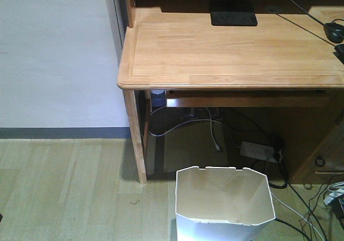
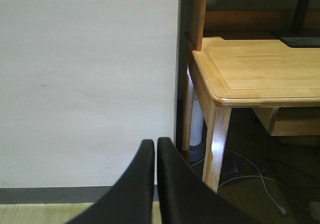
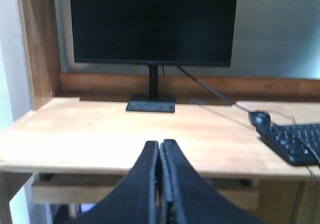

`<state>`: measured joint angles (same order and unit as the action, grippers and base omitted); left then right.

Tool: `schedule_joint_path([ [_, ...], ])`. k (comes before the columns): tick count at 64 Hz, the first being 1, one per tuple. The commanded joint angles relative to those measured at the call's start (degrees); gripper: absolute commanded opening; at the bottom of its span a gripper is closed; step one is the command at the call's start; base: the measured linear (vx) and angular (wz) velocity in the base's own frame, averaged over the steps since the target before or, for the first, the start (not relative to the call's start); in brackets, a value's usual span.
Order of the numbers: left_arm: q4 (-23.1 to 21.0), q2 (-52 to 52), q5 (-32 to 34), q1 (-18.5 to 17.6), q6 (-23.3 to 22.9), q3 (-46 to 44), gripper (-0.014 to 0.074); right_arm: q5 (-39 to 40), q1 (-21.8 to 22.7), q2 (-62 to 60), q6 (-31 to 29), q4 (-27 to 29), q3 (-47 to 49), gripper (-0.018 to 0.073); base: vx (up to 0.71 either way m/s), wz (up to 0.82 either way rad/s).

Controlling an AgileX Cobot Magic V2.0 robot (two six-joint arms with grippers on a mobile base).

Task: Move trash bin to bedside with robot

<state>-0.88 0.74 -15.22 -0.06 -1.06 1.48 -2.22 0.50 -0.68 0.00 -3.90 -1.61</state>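
The white trash bin (image 1: pixel 223 201) stands on the wooden floor in front of the desk, at the bottom of the front view, its cream inside empty. It shows in neither wrist view. My left gripper (image 2: pixel 156 143) is shut and empty, held in the air facing the white wall beside the desk's left leg. My right gripper (image 3: pixel 160 144) is shut and empty, held higher than the desk top and facing the monitor. The bed is out of view. Neither arm shows in the front view.
A wooden desk (image 1: pixel 226 53) fills the top right, with a monitor (image 3: pixel 152 24), keyboard (image 3: pixel 295 141) and mouse (image 3: pixel 260 118) on it. A power strip (image 1: pixel 260 151) and loose cables (image 1: pixel 301 209) lie on the floor under and right of the desk. White wall (image 1: pixel 54 53) at left.
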Motion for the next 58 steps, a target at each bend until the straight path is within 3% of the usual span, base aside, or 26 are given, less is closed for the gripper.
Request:
schedule_joint_path([
  [1,-0.2,0.8,4.0,-0.1,-0.3,1.1,-0.0006,8.1,0.0,-0.6,0.5,0.1,0.3,-0.0009,0.0,0.0],
  [13,-0.2,0.8,4.0,-0.1,-0.3,1.1,-0.0006,7.7,0.0,1.6,1.7,1.4,6.9,-0.0009,0.0,0.0],
  [33,-0.2,0.8,4.0,-0.1,-0.3,1.1,-0.0006,-4.6,0.0,19.9,2.2,2.3,22.3,-0.0009,0.0,0.0],
  [58,-0.2,0.8,4.0,-0.1,-0.3,1.1,-0.0006,-5.0,0.0,28.0,2.0,2.1,23.6,-0.0006,0.0,0.0],
])
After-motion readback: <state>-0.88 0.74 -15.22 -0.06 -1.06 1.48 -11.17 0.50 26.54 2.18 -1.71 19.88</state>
